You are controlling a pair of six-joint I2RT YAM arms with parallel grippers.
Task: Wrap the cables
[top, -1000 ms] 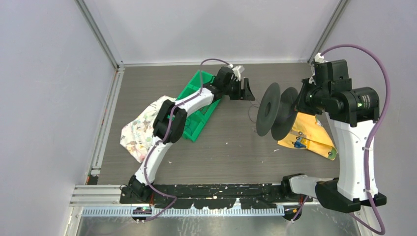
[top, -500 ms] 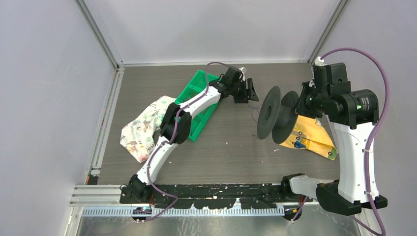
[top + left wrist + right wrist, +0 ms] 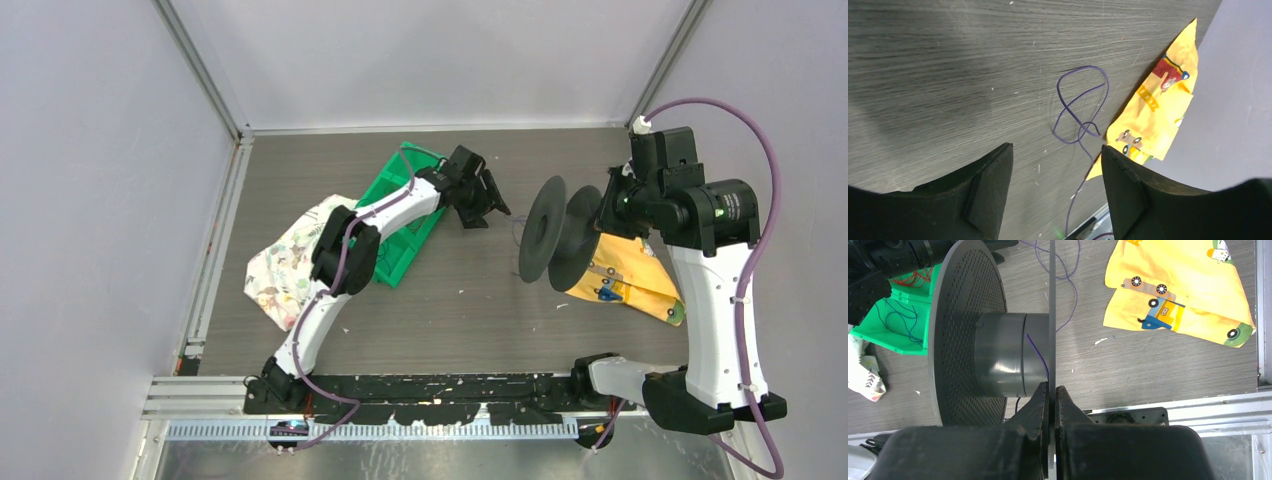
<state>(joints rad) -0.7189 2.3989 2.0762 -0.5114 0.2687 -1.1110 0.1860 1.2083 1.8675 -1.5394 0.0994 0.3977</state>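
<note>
Two grippers work beside one landmark, a black two-flanged spool (image 3: 560, 235) standing with its axle level and its flanges upright above the dark wood-grain table (image 3: 300, 180).

Right gripper (image 3: 1052, 390): jaws pressed together on the thin rim of the spool's right-hand flange, which the right wrist view shows edge-on between the fingertips. Whether the spool touches the table cannot be told.

Left gripper (image 3: 478, 205): to the left of the spool and apart from it, jaws spread, with nothing between them.

Cables: one very thin dark purple cable (image 3: 1037, 354) runs slantwise across the spool's grey hub (image 3: 1000, 355) next to the gripped flange. Its slack lies on the table beside the spool as loose crossing loops (image 3: 1083, 66), seen beyond the left gripper's fingertips (image 3: 1000, 160). More thin wires, blue and red, lie in a green bin (image 3: 878, 337) left of the spool.

Other items: a yellow garment (image 3: 630, 280) printed with vehicles lies flat to the right of the spool, partly behind it in the top view. A floral cloth (image 3: 285, 265) lies far to the left of the spool, past the green bin.
</note>
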